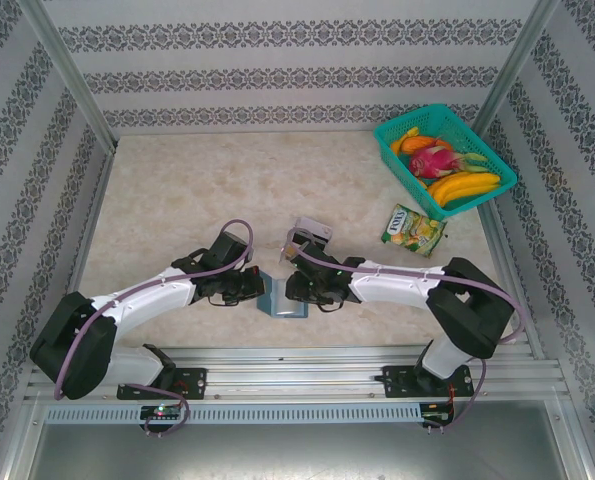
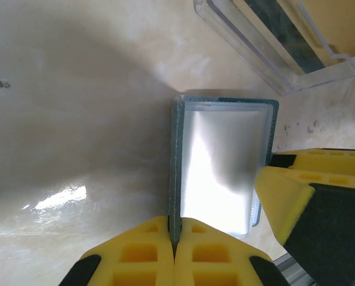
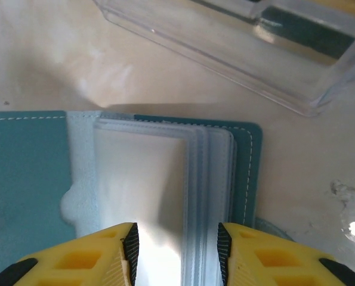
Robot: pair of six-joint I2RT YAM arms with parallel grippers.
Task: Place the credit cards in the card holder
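1. From above, both arms met at one teal-blue leather-like folding card holder (image 1: pixel 282 304) near the table's front edge, with the left gripper (image 1: pixel 259 291) and right gripper (image 1: pixel 290 285) on either side of it. One clear shallow plastic tray (image 1: pixel 312 232) lay just behind.
2. At the left wrist, the left gripper (image 2: pixel 174 241) was pressed together, pinching the card holder's upright cover. Two credit cards, one dark (image 2: pixel 284 36) and one tan-gold (image 2: pixel 338 21), lay in the tray.
3. At the right wrist, the right gripper (image 3: pixel 176 250) stood spread over the card holder's clear plastic sleeves (image 3: pixel 159 179). Whether it touched them could not be told.
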